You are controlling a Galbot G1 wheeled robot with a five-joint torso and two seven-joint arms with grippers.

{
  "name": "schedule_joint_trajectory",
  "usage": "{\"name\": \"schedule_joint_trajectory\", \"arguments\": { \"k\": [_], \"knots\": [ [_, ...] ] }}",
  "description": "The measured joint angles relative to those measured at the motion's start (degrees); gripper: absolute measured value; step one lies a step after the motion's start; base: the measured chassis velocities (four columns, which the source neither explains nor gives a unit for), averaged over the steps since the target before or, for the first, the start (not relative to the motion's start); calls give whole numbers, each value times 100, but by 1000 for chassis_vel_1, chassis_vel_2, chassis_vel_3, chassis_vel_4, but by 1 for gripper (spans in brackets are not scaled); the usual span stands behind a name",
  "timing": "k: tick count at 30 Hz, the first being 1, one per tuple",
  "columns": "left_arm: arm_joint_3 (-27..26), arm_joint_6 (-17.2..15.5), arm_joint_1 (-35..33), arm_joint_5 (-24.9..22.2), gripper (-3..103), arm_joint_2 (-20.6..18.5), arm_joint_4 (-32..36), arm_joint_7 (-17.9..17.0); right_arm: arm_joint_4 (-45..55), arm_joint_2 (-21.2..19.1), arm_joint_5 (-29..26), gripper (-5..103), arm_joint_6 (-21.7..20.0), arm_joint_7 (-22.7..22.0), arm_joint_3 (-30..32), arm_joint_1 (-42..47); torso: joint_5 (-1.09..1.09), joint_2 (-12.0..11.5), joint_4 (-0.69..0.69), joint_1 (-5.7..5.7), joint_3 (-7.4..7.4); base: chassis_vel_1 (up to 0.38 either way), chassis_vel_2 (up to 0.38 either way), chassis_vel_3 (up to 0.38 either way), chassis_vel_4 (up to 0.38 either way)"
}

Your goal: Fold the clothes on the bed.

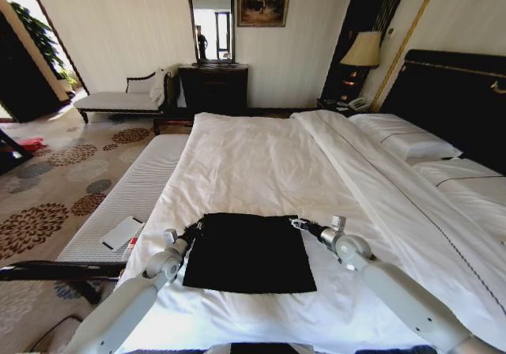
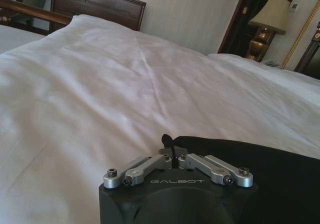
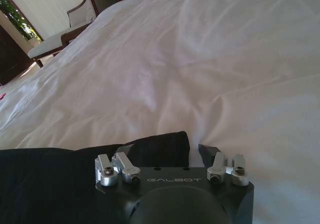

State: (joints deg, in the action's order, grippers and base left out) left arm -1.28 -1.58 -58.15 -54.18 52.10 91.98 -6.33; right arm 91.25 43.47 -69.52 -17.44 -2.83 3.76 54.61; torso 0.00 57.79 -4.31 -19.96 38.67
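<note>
The T-shirt (image 1: 247, 253) lies as a flat black rectangle on the bed (image 1: 261, 164), on the white duvet at the foot end, well away from the pillows (image 1: 403, 137) and the dark headboard (image 1: 458, 101). Its far edge runs straight across between the two grippers, and its near edge stops short of the duvet's foot edge. The left gripper (image 1: 192, 229) sits at the shirt's far left corner; in the left wrist view the left gripper (image 2: 172, 151) has its fingers (image 2: 169, 140) drawn together, pinching a small peak of black cloth, with the rest of the T-shirt (image 2: 270, 179) spreading away to one side over the duvet (image 2: 125, 84). The right gripper (image 1: 297, 223) is at the shirt's far right corner. In the right wrist view the right gripper (image 3: 165, 151) has its fingers apart: one finger (image 3: 122, 150) rests on the T-shirt (image 3: 60, 176) and the other (image 3: 209, 150) lies just beyond the shirt's corner over bare duvet (image 3: 200, 69), so the corner sits between them, not clamped. Beyond the shirt the duvet stretches smooth toward a dark dresser (image 1: 213, 85) with a mirror above it, a pale chaise (image 1: 118, 97) beside that, and a lamp (image 1: 364, 50) next to the headboard.
</note>
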Motion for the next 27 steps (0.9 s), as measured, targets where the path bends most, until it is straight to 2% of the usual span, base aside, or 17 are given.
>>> {"name": "schedule_joint_trajectory", "arguments": {
  "k": [2,3,5,7,8,9,10,11,13,14,15,18,22,24,25,26,27],
  "knots": [
    [0,1,20,-9,1,0,-18,1,-6,25,24,66,13,-1,-9,2,0,0,0,0,0,0,0,0,0],
    [0,1,20,-9,1,0,-18,1,-6,25,24,66,13,-1,-9,2,0,0,0,0,0,0,0,0,0],
    [0,-9,36,-63,1,2,-13,-38,3,41,39,55,24,-2,-7,18,0,0,0,0,0,0,0,0,0],
    [-8,-60,37,-152,-2,-1,25,-72,13,47,47,50,33,-2,-2,21,0,0,0,0,0,0,0,0,0],
    [-26,-103,36,-233,3,-9,64,-82,22,47,48,44,41,-1,1,21,0,0,0,0,0,0,0,0,0],
    [-26,-103,36,-233,3,-9,64,-82,22,47,48,44,41,-1,1,21,0,0,0,0,0,0,0,0,0],
    [-37,-145,36,-286,8,-24,89,-83,30,45,47,33,48,1,1,19,1,0,-1,0,0,0,0,0,0],
    [-43,-165,36,-304,8,-33,95,-83,33,42,46,33,50,1,1,15,1,0,-1,0,0,0,0,0,0],
    [-55,-207,38,-324,19,-42,93,-83,41,31,42,28,55,3,1,3,0,0,0,0,0,0,0,0,0],
    [-55,-207,38,-324,19,-42,93,-83,41,31,42,28,55,3,1,3,0,0,0,0,0,0,0,0,0],
    [-68,-214,39,-324,24,-43,85,-83,48,25,42,17,58,4,1,2,0,0,0,0,0,0,0,0,0],
    [-116,-215,38,-281,34,-32,29,-89,61,20,40,7,75,8,3,4,0,0,0,0,0,0,0,0,0],
    [-124,-215,56,-259,45,-37,-29,-68,56,20,48,1,99,11,8,18,0,0,1,0,0,0,0,0,0],
    [-84,-215,142,-257,56,-38,-111,23,51,23,51,0,105,13,10,24,1,0,1,0,0,0,0,0,0],
    [-84,-215,142,-257,56,-38,-111,23,51,23,51,0,105,13,10,24,1,0,1,0,0,0,0,0,0],
    [-21,-215,237,-259,61,-16,-193,86,44,26,50,0,109,13,10,23,1,0,1,0,0,0,0,0,0],
    [150,-204,463,-266,81,94,-352,175,37,33,43,0,113,-6,3,1,1,0,-1,0,0,0,0,0,0]
  ]
}}
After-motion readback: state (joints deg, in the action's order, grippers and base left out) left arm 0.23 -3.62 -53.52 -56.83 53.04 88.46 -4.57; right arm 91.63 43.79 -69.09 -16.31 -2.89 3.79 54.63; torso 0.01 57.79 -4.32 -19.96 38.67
